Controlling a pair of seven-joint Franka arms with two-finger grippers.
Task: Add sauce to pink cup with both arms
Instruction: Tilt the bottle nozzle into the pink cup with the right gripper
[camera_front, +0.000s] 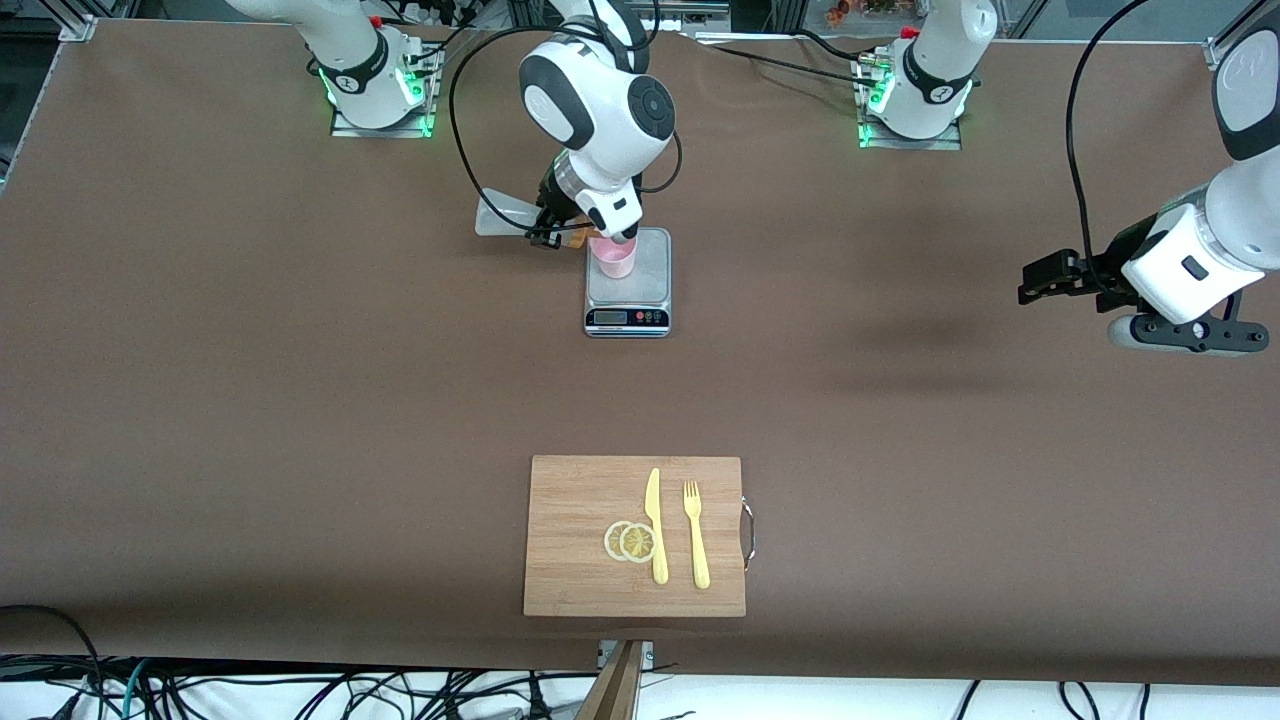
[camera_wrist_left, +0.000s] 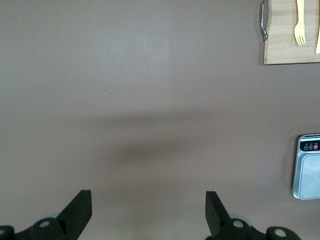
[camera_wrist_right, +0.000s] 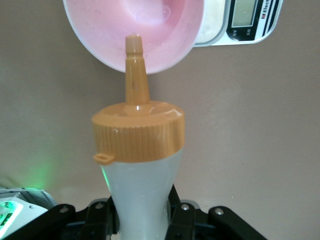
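The pink cup (camera_front: 617, 262) (camera_wrist_right: 107, 30) stands on the grey scale (camera_front: 628, 290) in the middle of the table, near the robots' bases. My right gripper (camera_front: 546, 228) (camera_wrist_right: 142, 217) is shut on the sauce (camera_front: 506, 215) (camera_wrist_right: 142, 192), a whitish squeeze bottle. The bottle lies tipped almost flat, and its orange nozzle (camera_wrist_right: 135, 70) points over the cup's rim into the cup. No sauce stream shows. My left gripper (camera_front: 1030, 282) (camera_wrist_left: 148, 200) hangs open and empty over bare table at the left arm's end.
A wooden cutting board (camera_front: 580, 500) (camera_wrist_left: 282, 45) lies near the front camera, bearing a yellow knife (camera_front: 655, 525), a yellow fork (camera_front: 695, 535) and two lemon slices (camera_front: 630, 541). The scale's edge (camera_wrist_left: 307, 172) shows in the left wrist view. Brown table spreads around.
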